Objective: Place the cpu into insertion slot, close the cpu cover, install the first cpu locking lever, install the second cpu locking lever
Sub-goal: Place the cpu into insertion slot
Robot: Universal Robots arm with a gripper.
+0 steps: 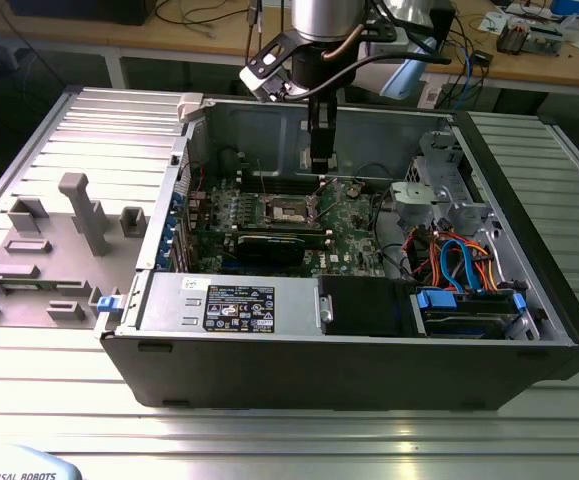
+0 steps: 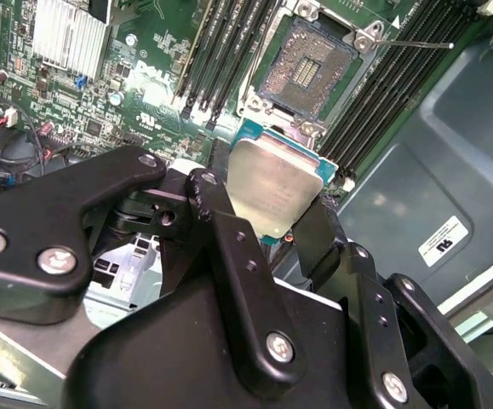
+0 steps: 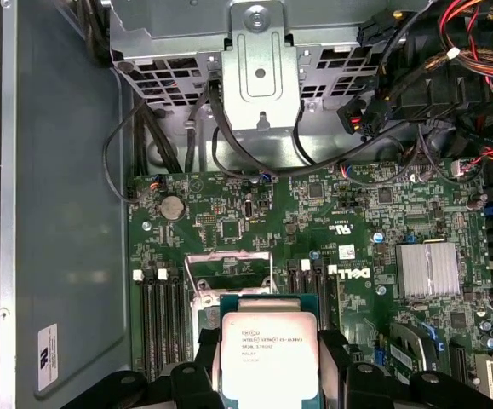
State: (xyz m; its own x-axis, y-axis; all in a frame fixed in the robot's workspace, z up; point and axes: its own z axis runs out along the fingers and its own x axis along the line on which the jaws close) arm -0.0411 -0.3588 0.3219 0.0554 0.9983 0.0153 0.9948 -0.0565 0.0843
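I'm seeing the end effector [image 2: 261,203] clamping the cpu [image 2: 276,183] by two opposite edges, its metal top showing in both wrist views. It's hanging over the green motherboard [image 2: 144,77], near the insertion slot [image 2: 310,64], which is lying uncovered with its contacts showing. The computer case [image 1: 369,370] is sitting open on the tabletop [image 1: 529,420].

We see a ribbed metal table [image 1: 299,440], glare on its near edge; behind it a wooden workbench [image 1: 169,40] strewn with cables [image 1: 195,14], and grey fixtures [image 1: 81,210] at the exterior view's left.
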